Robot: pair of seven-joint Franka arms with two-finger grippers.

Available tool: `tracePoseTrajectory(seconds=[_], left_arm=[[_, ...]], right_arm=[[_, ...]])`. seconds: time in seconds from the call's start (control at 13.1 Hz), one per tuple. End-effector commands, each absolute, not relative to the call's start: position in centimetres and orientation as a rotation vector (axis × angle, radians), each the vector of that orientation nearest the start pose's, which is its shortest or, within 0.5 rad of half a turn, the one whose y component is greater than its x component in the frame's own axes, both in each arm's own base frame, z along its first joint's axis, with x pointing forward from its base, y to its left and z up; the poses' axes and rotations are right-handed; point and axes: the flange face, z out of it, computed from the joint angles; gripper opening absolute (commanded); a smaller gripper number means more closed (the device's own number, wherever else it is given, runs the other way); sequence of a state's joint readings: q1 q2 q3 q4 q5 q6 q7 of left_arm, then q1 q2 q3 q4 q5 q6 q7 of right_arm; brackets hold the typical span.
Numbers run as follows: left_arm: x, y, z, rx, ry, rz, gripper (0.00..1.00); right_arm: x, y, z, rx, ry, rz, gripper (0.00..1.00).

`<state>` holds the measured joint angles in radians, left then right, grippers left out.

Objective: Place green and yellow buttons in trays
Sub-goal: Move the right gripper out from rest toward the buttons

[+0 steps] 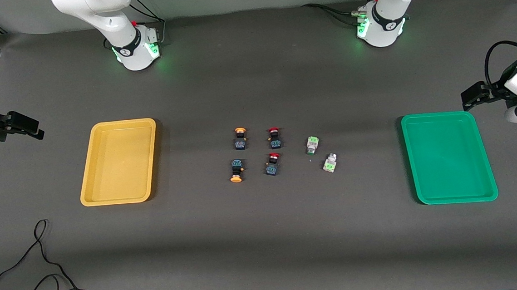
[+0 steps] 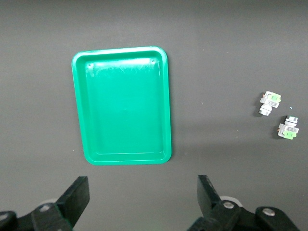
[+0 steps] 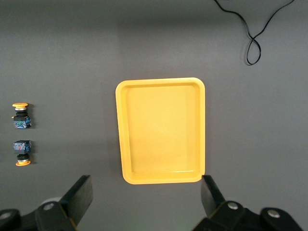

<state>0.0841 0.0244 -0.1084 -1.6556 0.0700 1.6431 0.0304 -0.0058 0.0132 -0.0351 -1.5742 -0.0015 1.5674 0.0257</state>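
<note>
On the dark surface [image 1: 265, 235] six small buttons lie in the middle, between two trays. The yellow tray [image 1: 89, 186] is toward the right arm's end, and the green tray [image 1: 487, 156] is toward the left arm's end. Both trays have nothing in them.

The two yellow buttons [image 1: 240, 138] lie on the side of the group toward the yellow tray, one nearer to the front camera than the other. Their caps point away from each other. Beside them, in the middle of the group, are the two red buttons [image 1: 274, 137], also one nearer than the other. The two green buttons [image 1: 312, 145] lie on the side toward the green tray, close together but not touching; the one nearer to the camera is a little more toward the green tray.

The left gripper [image 2: 143, 202] hangs beside the green tray, at the left arm's end of the surface. Its jaws are spread wide and hold nothing. The right gripper [image 3: 147, 202] hangs beside the yellow tray, at the right arm's end, also wide apart and holding nothing.

A thin black cable [image 1: 44, 269] lies in loops on the surface, nearer to the camera than the yellow tray.
</note>
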Motion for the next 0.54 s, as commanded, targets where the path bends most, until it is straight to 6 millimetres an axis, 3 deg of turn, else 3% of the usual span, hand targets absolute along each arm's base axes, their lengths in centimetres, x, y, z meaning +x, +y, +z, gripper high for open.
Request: tracePoseTrajectory(seconds=[0.0, 0.31, 0.46], left_arm=[[56.3, -0.7, 57.9, -3.063, 0.124, 0.043, 1.00], [56.5, -0.8, 57.8, -3.063, 0.129, 0.048, 1.00], [56.4, -0.8, 57.8, -3.065, 0.129, 0.050, 1.00]], right_arm=[[55.7, -2.4, 62.0, -3.162, 0.109, 0.027, 1.00], [55.4, -1.9, 61.6, -3.161, 0.100, 0.063, 1.00], [55.2, 0.6, 60.9, -3.162, 0.049, 0.093, 1.00]])
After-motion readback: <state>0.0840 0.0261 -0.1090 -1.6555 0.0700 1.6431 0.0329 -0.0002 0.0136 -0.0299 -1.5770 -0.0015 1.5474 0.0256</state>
